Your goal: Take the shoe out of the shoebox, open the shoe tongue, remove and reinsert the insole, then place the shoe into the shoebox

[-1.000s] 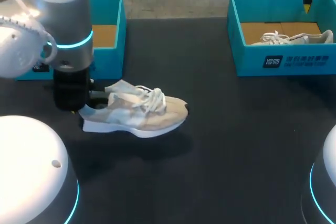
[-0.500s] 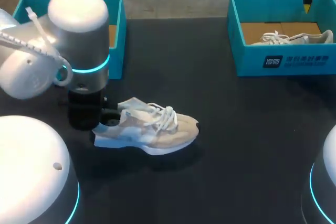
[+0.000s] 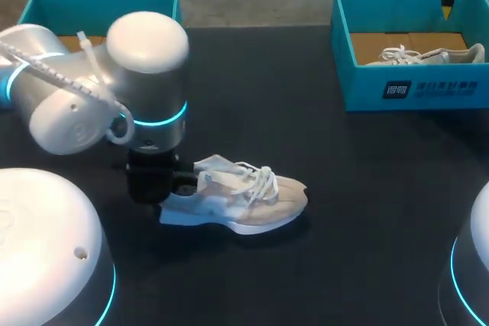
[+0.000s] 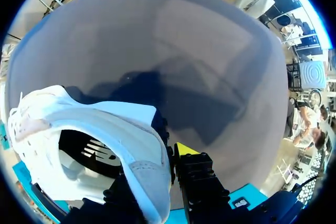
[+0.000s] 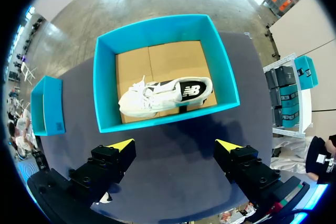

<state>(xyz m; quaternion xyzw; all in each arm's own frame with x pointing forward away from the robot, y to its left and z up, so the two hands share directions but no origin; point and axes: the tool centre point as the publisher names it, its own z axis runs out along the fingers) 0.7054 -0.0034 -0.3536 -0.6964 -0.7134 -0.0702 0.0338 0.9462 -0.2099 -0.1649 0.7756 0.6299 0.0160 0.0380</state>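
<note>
On the dark table (image 3: 367, 188), the left arm (image 3: 114, 89) stands left of centre, the far-right shoebox (image 3: 359, 89) lies under the wide-open right gripper (image 5: 176, 148), and the beige shoe (image 3: 244, 196) is near centre, its heel collar pinched by the left gripper (image 4: 167, 153).

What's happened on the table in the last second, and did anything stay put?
The left gripper, shut on the shoe at its heel, carried it away from the left shoebox, toward the table's middle and nearer the robot. Nothing was newly grasped or let go. The right gripper stayed open above the right shoebox, the second shoe unmoved inside.
</note>
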